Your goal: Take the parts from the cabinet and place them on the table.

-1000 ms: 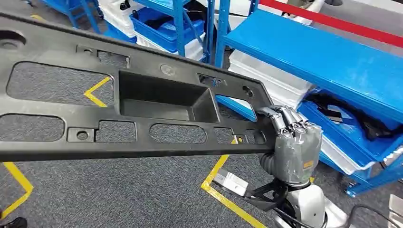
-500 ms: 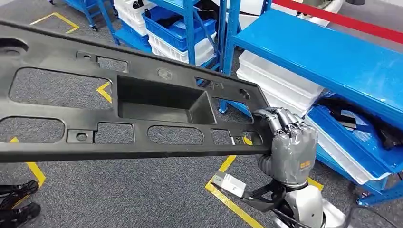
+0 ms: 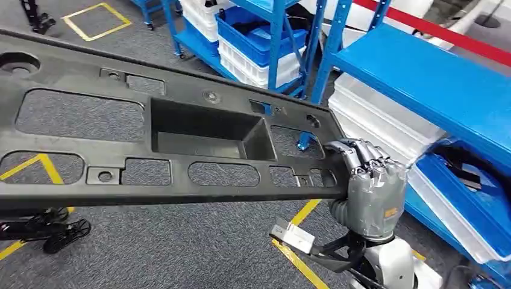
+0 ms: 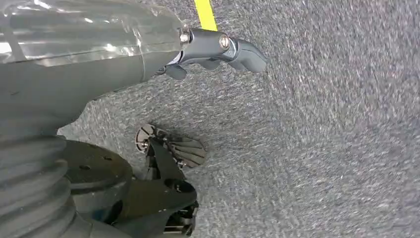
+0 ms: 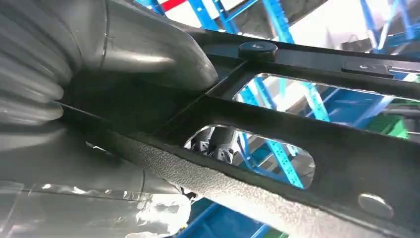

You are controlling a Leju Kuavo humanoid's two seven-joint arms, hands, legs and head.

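Grey carpet marked with yellow floor tape stretches beneath blue metal shelving stacked with white crates and blue bins; a red barrier strip runs behind.

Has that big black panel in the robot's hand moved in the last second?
Cannot tell about the panel by itself: it sits the same against the right hand. The blue shelving and floor have shifted behind it, so the robot and camera are turning together.

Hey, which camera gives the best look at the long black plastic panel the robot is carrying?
The head view: it shows most of the black panel, with its cutouts and central recess, and the right hand gripping its end. The right wrist view gives a close-up of its ribs and openings by the hand.
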